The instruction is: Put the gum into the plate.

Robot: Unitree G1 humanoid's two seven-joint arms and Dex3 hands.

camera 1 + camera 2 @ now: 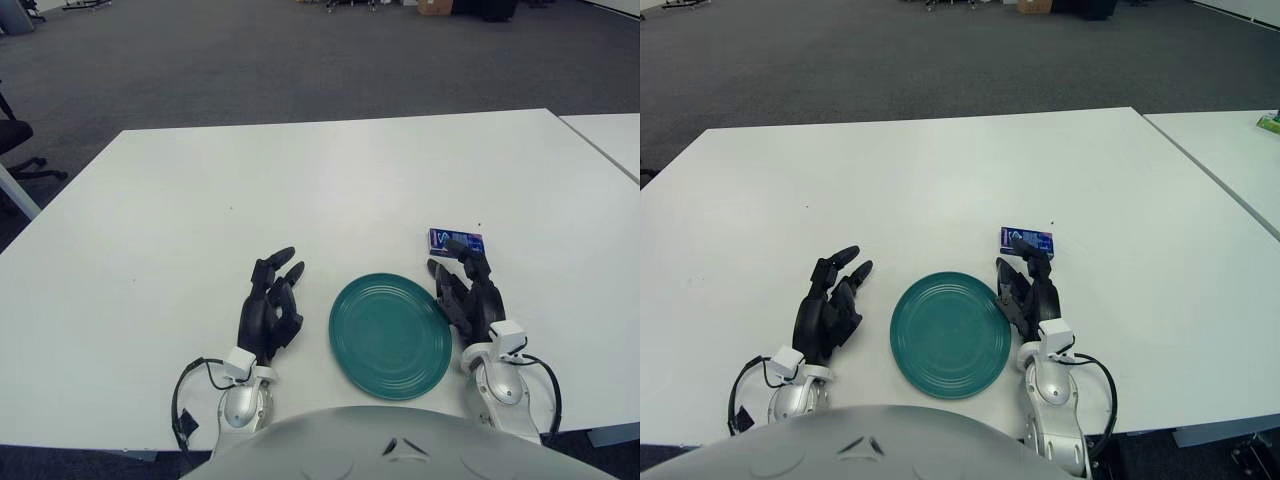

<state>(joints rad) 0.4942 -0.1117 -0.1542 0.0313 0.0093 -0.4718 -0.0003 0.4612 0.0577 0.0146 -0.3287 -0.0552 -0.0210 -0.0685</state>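
Left eye view: white table point(330, 170) carrying a green plate point(390, 336) near the front edge, slightly right of centre, with nothing on it. Small blue gum pack point(456, 240) lying flat just beyond the plate's far right rim, toward the table's right edge, not yet in the plate. Right hand point(468, 292) beside the plate's right rim, fingers loosely extended and released, fingertips reaching up to the near edge of the pack; actual contact not discernible, nothing grasped. Left hand point(272, 305) idle at the plate's left side, fingers spread and slack, holding nothing. Judged stage: approach to the pick, grasp not yet formed. Likely risks: flat, low pack pushed away toward the far edge by the fingertips instead of being pinched; fingers slipping off its thin sides; wrist or forearm nudging the plate's rim and shifting the plate during the reach or the carry back.
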